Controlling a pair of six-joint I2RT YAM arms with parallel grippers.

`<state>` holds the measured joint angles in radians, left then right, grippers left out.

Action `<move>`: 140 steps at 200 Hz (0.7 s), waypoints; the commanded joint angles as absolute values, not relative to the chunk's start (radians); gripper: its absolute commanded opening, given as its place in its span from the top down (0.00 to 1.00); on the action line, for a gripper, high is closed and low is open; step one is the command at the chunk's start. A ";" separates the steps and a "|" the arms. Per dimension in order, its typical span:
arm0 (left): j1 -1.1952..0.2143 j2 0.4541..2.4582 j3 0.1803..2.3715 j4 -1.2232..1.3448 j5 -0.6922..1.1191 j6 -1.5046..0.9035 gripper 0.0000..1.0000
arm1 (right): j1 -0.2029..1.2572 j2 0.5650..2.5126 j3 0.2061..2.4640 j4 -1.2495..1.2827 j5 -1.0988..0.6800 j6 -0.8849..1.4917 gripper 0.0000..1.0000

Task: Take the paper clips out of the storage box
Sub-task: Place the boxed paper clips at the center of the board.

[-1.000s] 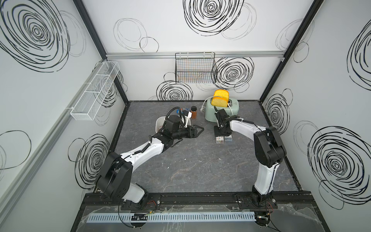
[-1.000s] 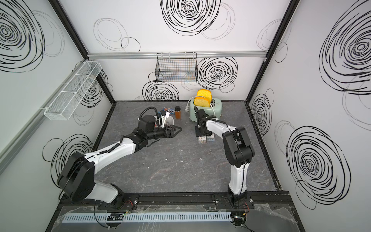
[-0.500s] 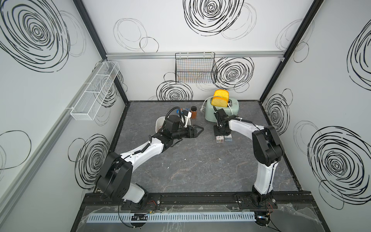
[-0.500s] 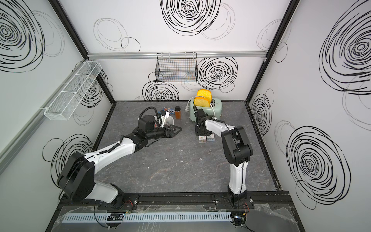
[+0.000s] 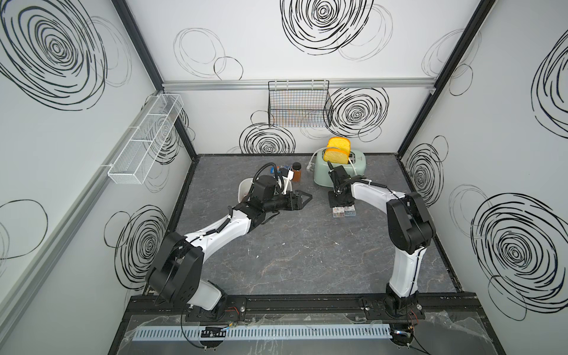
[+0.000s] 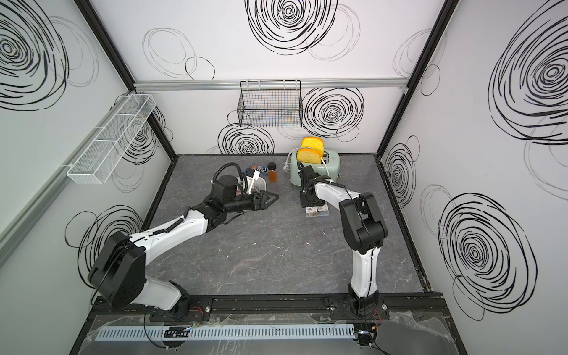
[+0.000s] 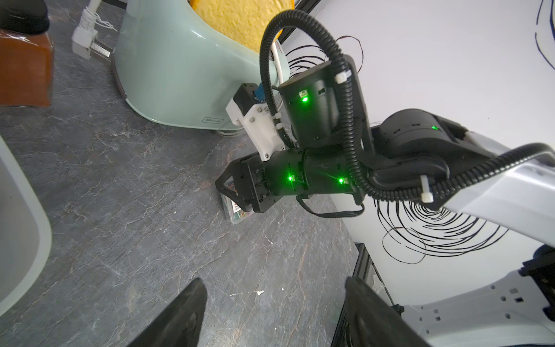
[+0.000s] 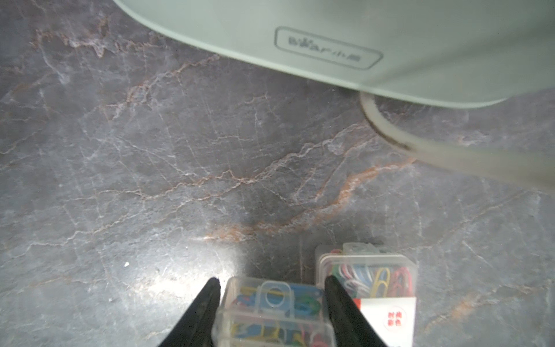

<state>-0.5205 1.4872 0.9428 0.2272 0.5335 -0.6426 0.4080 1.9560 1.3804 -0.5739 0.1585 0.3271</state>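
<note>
Little has visibly moved over the last second: the right arm and the case at its gripper have shifted slightly, while the left arm sits nearly as it did in the earlier top views.

The right gripper (image 8: 271, 282) points down at the tabletop (image 8: 150, 165). Its two black fingers (image 8: 207, 306) press against opposite sides of a clear case of paper clips (image 8: 270, 300), which fills the gap between them. Whether that case rests on the table or is lifted off it, I cannot tell. Just beside one finger, on the outer side, a second case (image 8: 372, 279) with a white-and-red label lies flat on the table, close to the gripped one. Beyond the fingertips stands the mint-green toaster (image 8: 300, 36), near but apart from the cases, with yellow toast (image 5: 338, 147) standing up out of its slots.

Well apart from this, the left gripper (image 7: 273, 281) hovers above bare table with its fingers spread wide and nothing between them, aimed toward the right gripper (image 7: 228, 192). Behind it, under its wrist, sits the white storage box (image 5: 242, 189), mostly covered by the arm, so its contents are hidden. Past the box, toward the back wall, stand a small amber jar (image 6: 272, 175) and a blue packet (image 6: 259, 168).
</note>
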 commanded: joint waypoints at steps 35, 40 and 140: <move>-0.514 1.509 0.980 0.268 0.545 -0.656 0.21 | 0.402 1.975 1.407 -0.586 0.172 0.318 0.37; -0.515 1.510 0.980 0.268 0.544 -0.657 0.21 | 0.402 1.975 1.407 -0.585 0.171 0.318 0.33; -0.507 1.507 0.973 0.262 0.530 -0.665 0.20 | 0.419 1.937 1.424 -0.603 0.172 0.307 0.23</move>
<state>-0.5205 1.5059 0.9497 0.2283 0.5343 -0.6552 0.4084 1.9640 1.3880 -0.5747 0.1608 0.3168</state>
